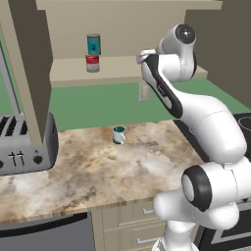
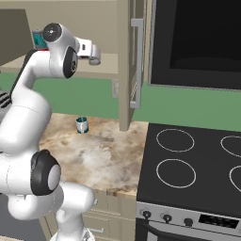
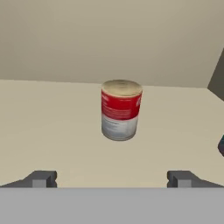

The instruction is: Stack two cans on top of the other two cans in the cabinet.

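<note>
The gripper (image 3: 112, 178) is spread wide and grasps nothing — a red-and-white can (image 3: 120, 110) stands upright ahead on the cabinet shelf (image 3: 52, 131). Elsewhere on the shelf, a teal can (image 1: 93, 43) sits stacked on another red-and-white can (image 1: 92, 63).

A kitchen: stove (image 2: 188, 164), toaster (image 1: 24, 144), marble counter (image 1: 98, 171), wall cabinet (image 1: 122, 29).
</note>
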Motion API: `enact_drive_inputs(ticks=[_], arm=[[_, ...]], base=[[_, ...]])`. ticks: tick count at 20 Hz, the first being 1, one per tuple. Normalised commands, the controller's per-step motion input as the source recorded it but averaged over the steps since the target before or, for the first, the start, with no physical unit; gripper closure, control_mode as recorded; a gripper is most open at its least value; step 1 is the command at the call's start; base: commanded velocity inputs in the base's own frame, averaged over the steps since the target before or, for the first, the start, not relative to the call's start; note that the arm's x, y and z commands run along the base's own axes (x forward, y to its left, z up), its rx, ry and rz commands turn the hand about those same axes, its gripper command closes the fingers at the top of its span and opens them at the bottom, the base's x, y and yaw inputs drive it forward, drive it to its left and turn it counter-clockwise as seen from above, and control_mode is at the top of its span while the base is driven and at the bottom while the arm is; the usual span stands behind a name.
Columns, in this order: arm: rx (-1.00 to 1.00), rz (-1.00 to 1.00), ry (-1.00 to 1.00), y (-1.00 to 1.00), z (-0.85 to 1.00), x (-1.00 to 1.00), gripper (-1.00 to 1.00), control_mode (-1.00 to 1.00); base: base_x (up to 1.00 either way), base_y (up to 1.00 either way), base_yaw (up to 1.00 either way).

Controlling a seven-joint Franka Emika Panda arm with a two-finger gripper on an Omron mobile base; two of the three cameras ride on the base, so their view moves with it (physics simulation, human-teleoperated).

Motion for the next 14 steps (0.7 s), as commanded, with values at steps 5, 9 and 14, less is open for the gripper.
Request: enact_drive_inputs(ticks=[5, 9, 14], arm=[[0.00, -0.01, 0.00, -0.09, -0.03, 0.23, -1.00, -1.00], [0.00, -0.01, 0.00, -0.03, -0.02, 0.23, -1.00, -1.00], [0.01, -0.03, 0.00, -0.02, -0.05, 0.26, -1.00, -1.00]], base=[[0.00, 0.00, 0.00], [0.00, 0.00, 0.00], [0.00, 0.00, 0.00]])
